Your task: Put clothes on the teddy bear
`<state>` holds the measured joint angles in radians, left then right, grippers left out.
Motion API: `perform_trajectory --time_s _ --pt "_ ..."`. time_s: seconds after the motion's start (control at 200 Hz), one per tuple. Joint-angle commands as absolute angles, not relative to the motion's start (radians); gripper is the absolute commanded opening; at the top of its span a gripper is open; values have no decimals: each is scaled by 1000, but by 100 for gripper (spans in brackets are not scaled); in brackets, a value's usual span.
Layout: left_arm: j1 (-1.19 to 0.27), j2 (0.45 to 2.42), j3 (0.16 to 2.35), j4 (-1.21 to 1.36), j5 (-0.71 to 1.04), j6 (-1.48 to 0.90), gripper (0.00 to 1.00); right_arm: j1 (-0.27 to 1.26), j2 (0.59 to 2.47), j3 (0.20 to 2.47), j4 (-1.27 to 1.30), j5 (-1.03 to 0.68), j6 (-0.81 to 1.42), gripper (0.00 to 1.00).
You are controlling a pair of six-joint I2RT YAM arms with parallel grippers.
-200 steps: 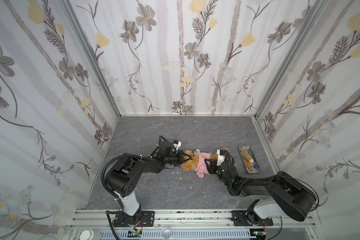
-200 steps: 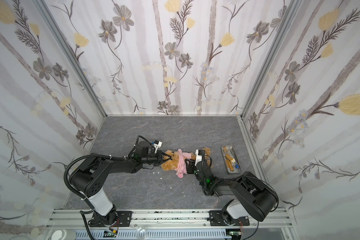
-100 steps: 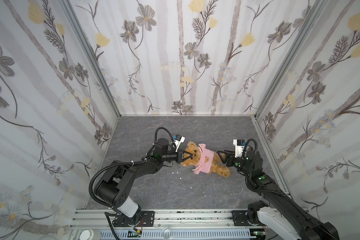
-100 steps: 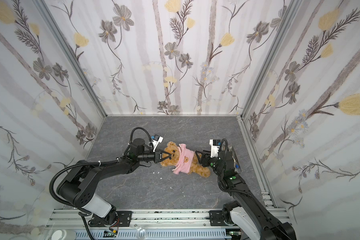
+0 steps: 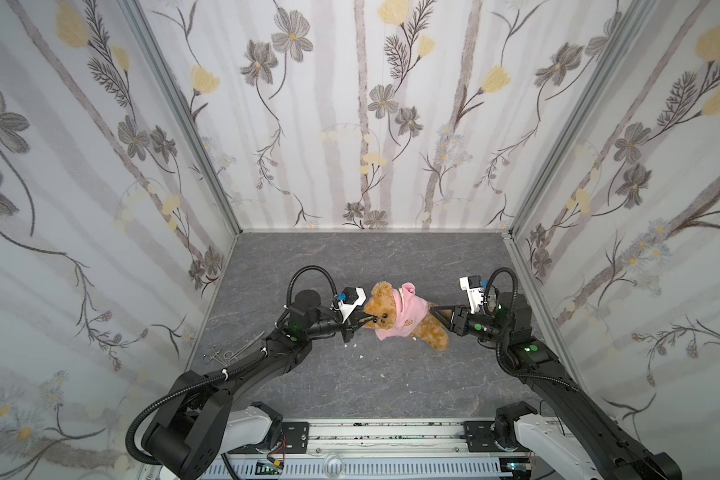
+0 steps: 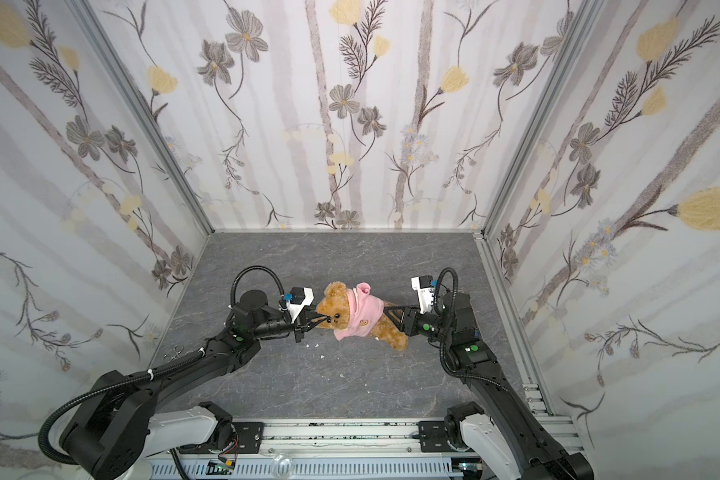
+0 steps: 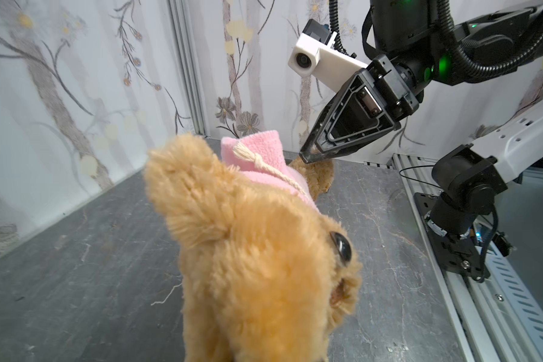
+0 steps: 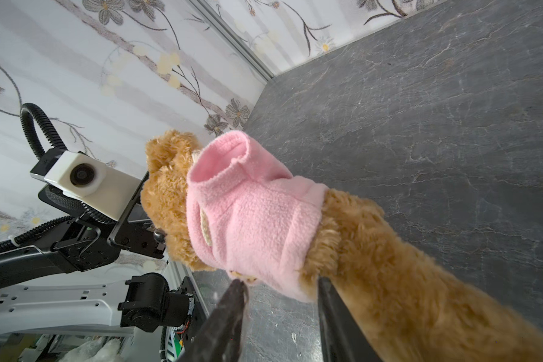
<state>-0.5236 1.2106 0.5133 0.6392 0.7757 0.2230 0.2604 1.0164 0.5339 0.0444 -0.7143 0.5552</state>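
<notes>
Looking at both top views first: the teddy bear (image 5: pixel 381 303) (image 6: pixel 335 300) is found mid-table (image 5: pixel 350 382), stretched between the two arms. The pink hoodie (image 5: pixel 410 316) (image 6: pixel 362 319) is already pulled over head and torso, hood flopped back. The left hand (image 5: pixel 360 323) is clenched on the bear's head, and the right hand (image 5: pixel 435 309) is parked right at the legs, beside the hem.

Left wrist view: mostly filled with fuzzy head (image 7: pixel 257 266). The head end looks lifted off the table. The right hand (image 7: pixel 314 155) is seen from the side, tips touching the fur of a leg, so its gap can't be read from here.

Right wrist view: that's settled here. The right hand (image 8: pixel 279 282) is released, fingers (image 8: pixel 235 301) apart with bare table showing between them. The hoodie hem (image 8: pixel 295 291) sits just at the tips and a leg lies against one finger.

So, as a guess, dressing is nearly done and the tidy-up step is in hand. Next, the hem probably needs to be pinched and tugged toward the legs while the head is held steady. Only fabric should get caught, not fur. Whether both arms are through the sleeves can't be told.
</notes>
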Motion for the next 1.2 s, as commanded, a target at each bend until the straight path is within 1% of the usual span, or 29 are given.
perform_trajectory --time_s 0.0,0.08,0.175,0.305,0.45,0.824,0.864,0.954,1.004,1.054,1.194 --pt "-527 1179 502 687 690 329 0 264 994 541 40 -745 567 35" --pt "-529 1167 500 687 680 316 0 276 983 516 78 -737 592 30" --pt "-533 1161 499 687 673 294 0 313 990 479 146 -704 621 28" --pt "-536 1153 499 687 673 265 0 392 1003 444 246 -606 639 28" --pt "-541 1149 500 687 676 249 0 422 1034 402 382 -540 651 28" --pt "-549 1148 508 688 685 229 0 468 1195 401 557 -534 670 27" --pt "-549 1147 509 687 684 225 0 472 1207 400 578 -533 676 25" --pt "-550 1152 518 689 666 198 0 481 1229 402 594 -520 690 15" --pt "-554 1154 527 688 629 166 0 481 1234 395 595 -496 700 7" --pt "-561 1154 538 688 555 110 0 482 1227 384 585 -457 710 0" --pt "-590 1132 546 688 275 -37 0 481 1175 353 563 -304 754 0"
